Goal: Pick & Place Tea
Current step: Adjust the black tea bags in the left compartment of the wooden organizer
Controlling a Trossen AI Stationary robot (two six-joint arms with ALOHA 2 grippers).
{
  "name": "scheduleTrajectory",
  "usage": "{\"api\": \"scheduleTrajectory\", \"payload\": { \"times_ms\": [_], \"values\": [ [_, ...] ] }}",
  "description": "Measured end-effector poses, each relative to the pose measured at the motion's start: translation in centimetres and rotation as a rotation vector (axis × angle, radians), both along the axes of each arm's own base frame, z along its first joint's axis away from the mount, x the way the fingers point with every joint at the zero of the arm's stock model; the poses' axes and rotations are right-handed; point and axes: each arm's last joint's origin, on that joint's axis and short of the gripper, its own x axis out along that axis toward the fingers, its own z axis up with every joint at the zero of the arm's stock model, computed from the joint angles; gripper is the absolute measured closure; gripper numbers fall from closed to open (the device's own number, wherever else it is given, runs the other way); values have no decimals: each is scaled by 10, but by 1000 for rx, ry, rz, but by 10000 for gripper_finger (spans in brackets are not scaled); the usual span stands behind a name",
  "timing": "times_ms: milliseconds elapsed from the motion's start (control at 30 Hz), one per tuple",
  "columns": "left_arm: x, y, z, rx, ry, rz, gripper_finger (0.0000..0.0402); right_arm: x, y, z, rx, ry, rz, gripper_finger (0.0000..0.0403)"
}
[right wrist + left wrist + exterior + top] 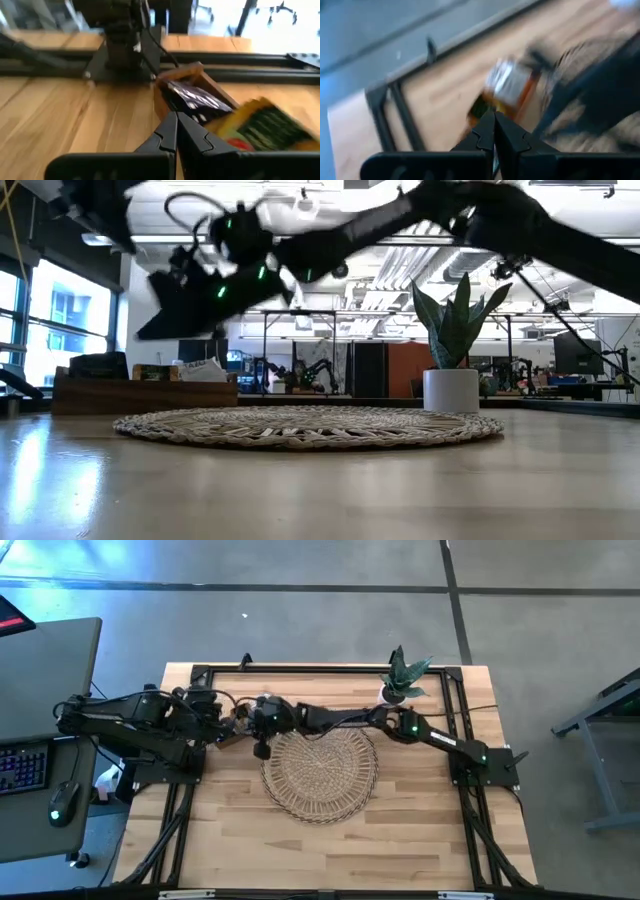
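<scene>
L claw [494, 131] fingers pressed together, R claw [176, 131] likewise, both arms reaching inward

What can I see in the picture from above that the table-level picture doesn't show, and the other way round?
Only the high view shows the whole wooden table with both arms meeting left of the woven tray, the keyboard on the desk at left, and the grey floor around. Only the low view shows the room behind, with windows and ceiling lights, and the wooden box side-on. Both show the woven tray lying flat, the potted plant behind it, and the dark arms above.
</scene>
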Motion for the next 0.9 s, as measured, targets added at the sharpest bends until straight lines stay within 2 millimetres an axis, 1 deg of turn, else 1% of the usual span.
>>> {"api": "scheduleTrajectory", "payload": {
  "times_ms": [33, 67, 167, 233, 333, 400, 500, 567, 633, 700, 733, 767, 900],
  "values": [
    [-1, 0, -6, -36, 21, 14, 399, -5, -1, 13, -25, 38, -10, 403],
    [-2, -1, -14, -67, 40, 28, 400, -11, -2, 30, -65, 63, -31, 403],
    [3, -3, -42, -138, 83, 41, 399, -33, -5, 84, -220, 108, -127, 403],
    [6, -4, -62, -155, 100, 38, 400, -50, -6, 113, -310, 156, -196, 403],
    [10, -5, -85, -158, 104, 38, 401, -75, -5, 142, -382, 259, -241, 403],
    [11, -5, -95, -166, 99, 35, 401, -93, -6, 162, -385, 299, -251, 403],
    [14, -6, -104, -189, 84, 26, 401, -120, -13, 188, -335, 326, -289, 403],
    [14, -7, -108, -208, 87, 14, 401, -134, -15, 191, -303, 335, -298, 403],
    [15, -7, -111, -215, 96, -1, 401, -143, -17, 178, -299, 345, -312, 403],
    [14, -7, -114, -213, 106, -1, 401, -153, -15, 159, -308, 349, -341, 403],
    [14, -7, -114, -212, 109, -1, 401, -160, -13, 152, -314, 338, -355, 403],
    [14, -7, -115, -213, 109, 0, 401, -167, -11, 146, -316, 321, -361, 403],
    [12, -7, -116, -217, 113, 18, 401, -206, -5, 140, -279, 178, -397, 403]
  ]
}}
